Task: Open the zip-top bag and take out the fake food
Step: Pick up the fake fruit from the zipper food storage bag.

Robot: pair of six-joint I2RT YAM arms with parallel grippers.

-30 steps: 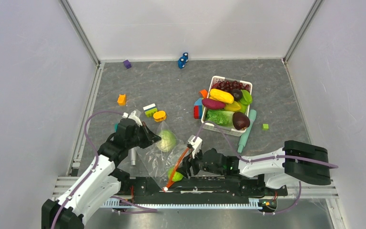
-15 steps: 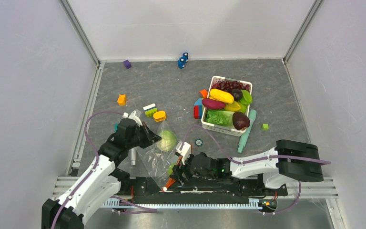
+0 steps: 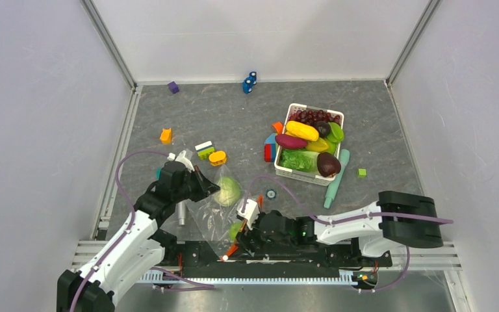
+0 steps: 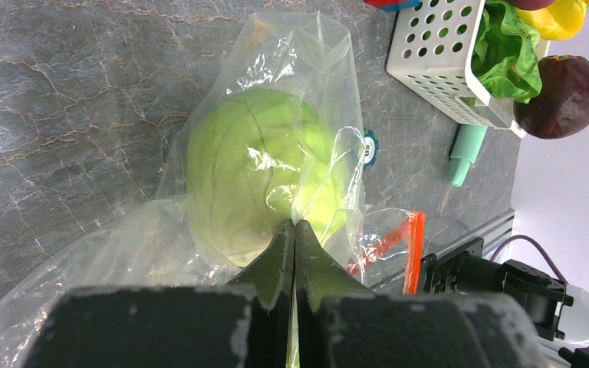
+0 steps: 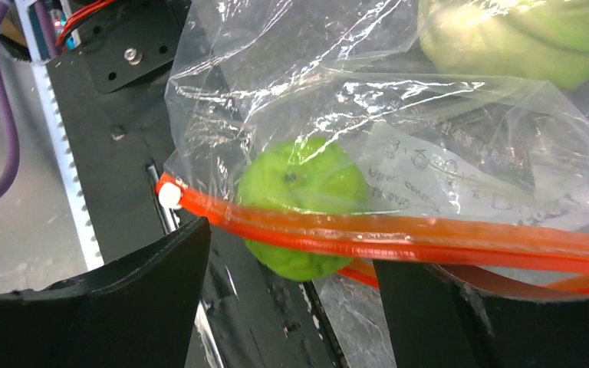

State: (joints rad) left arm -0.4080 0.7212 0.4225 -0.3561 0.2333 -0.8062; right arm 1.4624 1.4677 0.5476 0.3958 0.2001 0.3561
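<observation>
Top external, left gripper [image 3: 213,188]: fingers pressed together on the clear film of the zip-top bag [image 3: 209,214], at the bag's far-left edge.
Top external, right gripper [image 3: 241,229]: low over the bag's near end; how far its fingers are spread is hard to judge from up here.
Top external, cabbage [image 3: 229,192]: inside the bag, just beyond the left fingertips.
Top external, round green fruit [image 3: 236,229]: inside the bag, right at the right fingertips.
Top external, zipper strip [image 3: 233,247]: red-orange, at the bag's near end, just beside the right fingers.
Top external, basket [image 3: 316,108]: white, full of toy produce, well apart from both grippers.
Left wrist, fingers [image 4: 280,253]: shut tight, pinching a fold of bag film.
Left wrist, cabbage [image 4: 261,169]: in the bag straight beyond the fingertips, its near side at the pinch.
Left wrist, zipper strip [image 4: 412,253]: near, to the right of the fingertips.
Left wrist, dark purple eggplant [image 4: 556,96]: at the basket's [image 4: 429,54] edge, well beyond the fingers.
Right wrist, fingers [image 5: 153,307]: spread wide, nothing clamped.
Right wrist, round green fruit [image 5: 303,199]: in the bag, between and just beyond the two fingers.
Right wrist, zipper strip [image 5: 429,238]: runs across from one finger to the other, in front of the fruit.
Right wrist, slider [image 5: 170,195]: white, at the strip's end, just beyond the finger on the view's left side.
Right wrist, cabbage [image 5: 506,38]: deeper in the bag, well beyond the fingers.
</observation>
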